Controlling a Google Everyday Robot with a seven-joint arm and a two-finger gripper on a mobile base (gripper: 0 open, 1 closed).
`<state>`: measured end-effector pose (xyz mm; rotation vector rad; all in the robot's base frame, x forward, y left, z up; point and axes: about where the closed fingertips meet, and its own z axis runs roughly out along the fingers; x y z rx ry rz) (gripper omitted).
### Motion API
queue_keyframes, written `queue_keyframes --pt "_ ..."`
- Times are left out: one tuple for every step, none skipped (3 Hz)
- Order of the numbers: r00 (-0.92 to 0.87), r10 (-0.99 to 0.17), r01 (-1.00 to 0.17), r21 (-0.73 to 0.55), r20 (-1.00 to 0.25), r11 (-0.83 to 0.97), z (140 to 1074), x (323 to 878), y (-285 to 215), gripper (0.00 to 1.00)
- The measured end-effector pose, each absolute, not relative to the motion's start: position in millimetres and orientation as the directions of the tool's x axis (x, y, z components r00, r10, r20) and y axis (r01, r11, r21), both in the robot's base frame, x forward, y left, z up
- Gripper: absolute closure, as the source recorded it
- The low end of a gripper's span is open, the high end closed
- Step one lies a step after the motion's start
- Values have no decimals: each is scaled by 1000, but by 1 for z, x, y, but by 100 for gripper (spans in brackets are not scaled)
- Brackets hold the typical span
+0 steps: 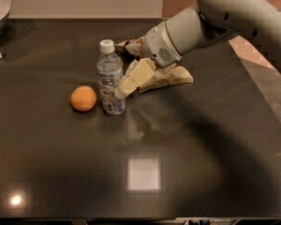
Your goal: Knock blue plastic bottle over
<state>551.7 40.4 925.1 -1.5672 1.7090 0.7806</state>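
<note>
Centre-left of frame: blue plastic bottle (109,83) stands upright on the table (206,153), cap on, with the orange (83,98) just beside it on the left. Pincer (122,89) comes in from the right, tip at label height. Touching or just off, can't tell. Can't tell how wide the pincer is either; nothing visibly held.

Risks:
- Contact this low may slide the bottle along the table rather than tip it.
- If it falls left, it likely hits the orange and sets it rolling.
- Snack bag (173,76) lies under the wrist and could get dragged.
</note>
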Motion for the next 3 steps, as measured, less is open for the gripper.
queue_keyframes --pt "-41 -578 -996 -12 -815 87 925 552 47 16" --pt "-45 -565 -996 -4 -824 86 928 553 49 40" --pt "-58 -550 -995 5 -833 97 936 552 46 64"
